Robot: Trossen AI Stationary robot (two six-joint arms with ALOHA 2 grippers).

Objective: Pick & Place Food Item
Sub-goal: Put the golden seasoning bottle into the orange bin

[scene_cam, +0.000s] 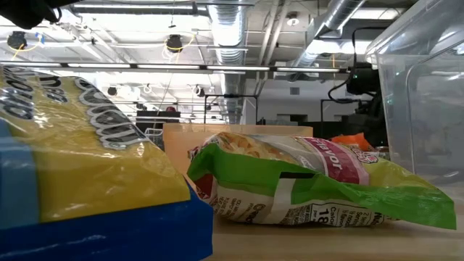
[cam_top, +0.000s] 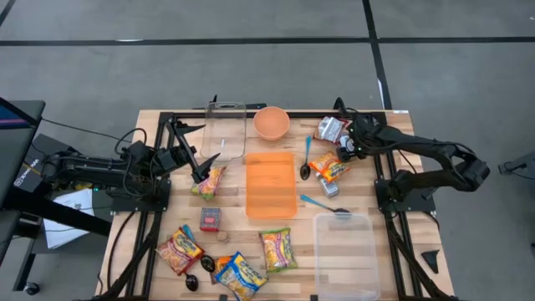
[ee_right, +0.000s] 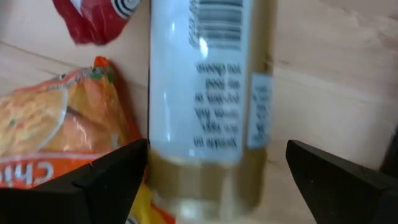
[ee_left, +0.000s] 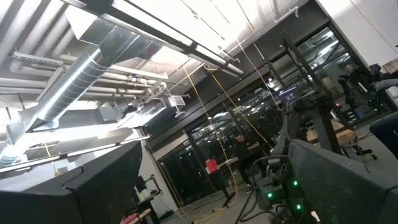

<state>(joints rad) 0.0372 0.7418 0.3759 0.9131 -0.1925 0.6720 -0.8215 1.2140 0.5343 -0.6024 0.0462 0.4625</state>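
My right gripper (cam_top: 345,149) is open and points down at the table's far right, over a bottle with a white label (ee_right: 208,81) that lies on the wood. In the right wrist view its fingers (ee_right: 106,174) stand on either side of the bottle. An orange snack packet (ee_right: 56,137) lies beside the bottle, and it also shows in the high view (cam_top: 332,168). A red-and-silver packet (cam_top: 331,129) lies beyond it. My left gripper (cam_top: 197,149) is open and empty, held above the table's left part near a green-and-yellow packet (cam_top: 209,180). My right gripper has one fingertip (ee_right: 140,149) right at the bottle's side (ee_right: 155,134), near the label's lower end, and the other finger stands apart from it. I cannot tell whether the near finger touches the bottle.
An orange tray (cam_top: 272,186) lies mid-table and an orange bowl (cam_top: 272,123) behind it. Clear containers stand at the far left (cam_top: 224,130) and near right (cam_top: 345,242). Blue spoons (cam_top: 318,203) lie by the tray. Several snack packets (cam_top: 277,249) lie near the front edge.
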